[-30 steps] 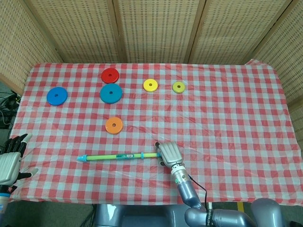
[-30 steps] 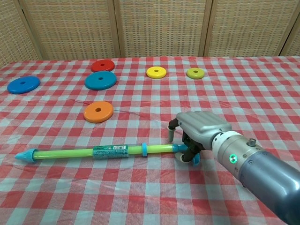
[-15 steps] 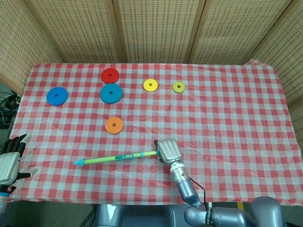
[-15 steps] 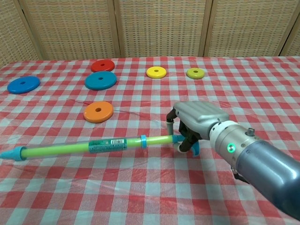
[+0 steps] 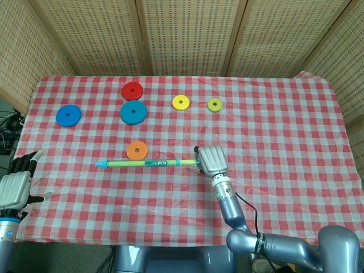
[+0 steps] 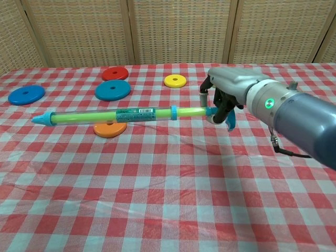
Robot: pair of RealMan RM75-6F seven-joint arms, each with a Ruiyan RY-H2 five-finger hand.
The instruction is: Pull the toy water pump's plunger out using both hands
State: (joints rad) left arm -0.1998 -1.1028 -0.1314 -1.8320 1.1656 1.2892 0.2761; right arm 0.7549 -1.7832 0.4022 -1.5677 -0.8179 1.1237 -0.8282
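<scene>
Lifted off the cloth, toy water pump [image 6: 121,115] gripped by right robot hand [image 6: 224,94]; left robot hand [image 5: 17,185] open.

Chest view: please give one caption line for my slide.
Right hand holds the green toy water pump level above the checkered tablecloth, by its handle end.

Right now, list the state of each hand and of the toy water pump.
Green toy water pump with blue tip: lifted off the checked tablecloth, roughly level, plunger not pulled out.
Right hand: grips the pump's handle end.
Left hand: at the table's near left edge, fingers apart, holding nothing.
</scene>
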